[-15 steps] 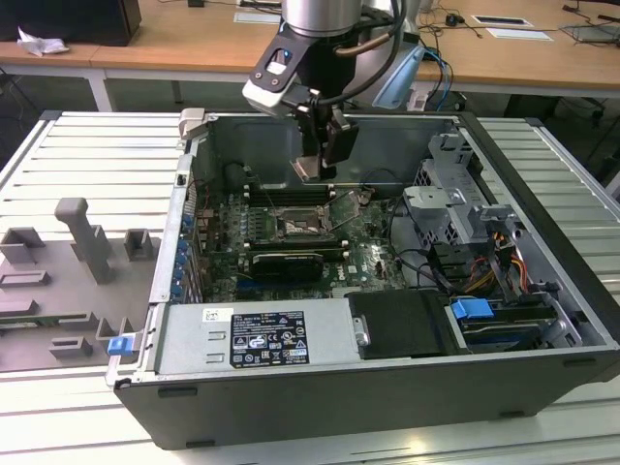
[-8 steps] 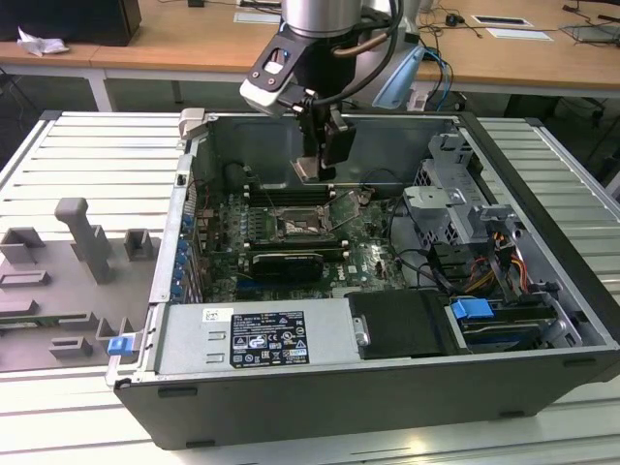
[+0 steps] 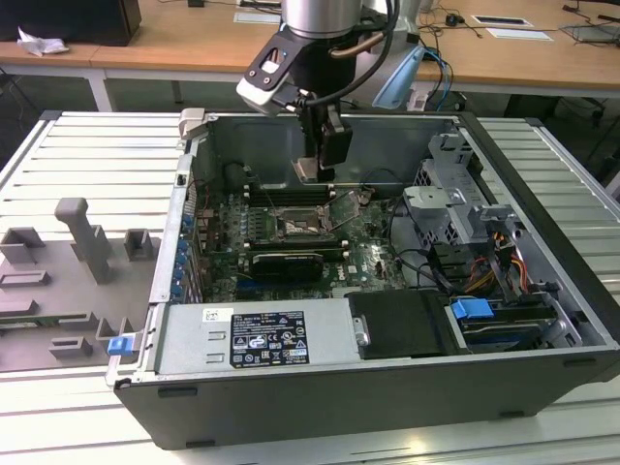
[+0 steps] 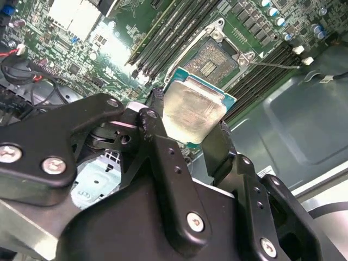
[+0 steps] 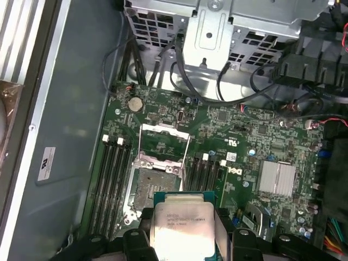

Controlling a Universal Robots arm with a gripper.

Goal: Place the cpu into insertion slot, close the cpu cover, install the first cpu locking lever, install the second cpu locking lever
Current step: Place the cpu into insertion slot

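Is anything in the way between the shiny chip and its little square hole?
Nothing visible. The gripper holds the silvery square cpu in the air, and the dark square insertion slot lies open, its silver cpu cover frame flipped back.

Gleams silver-grey along the cylindrical arm (image 3: 325,15); carries a looped black cable (image 3: 392,19). Ends in a matte black gripper (image 4: 190,122) of chunky angular links, dotted with round silver screws (image 4: 53,165).
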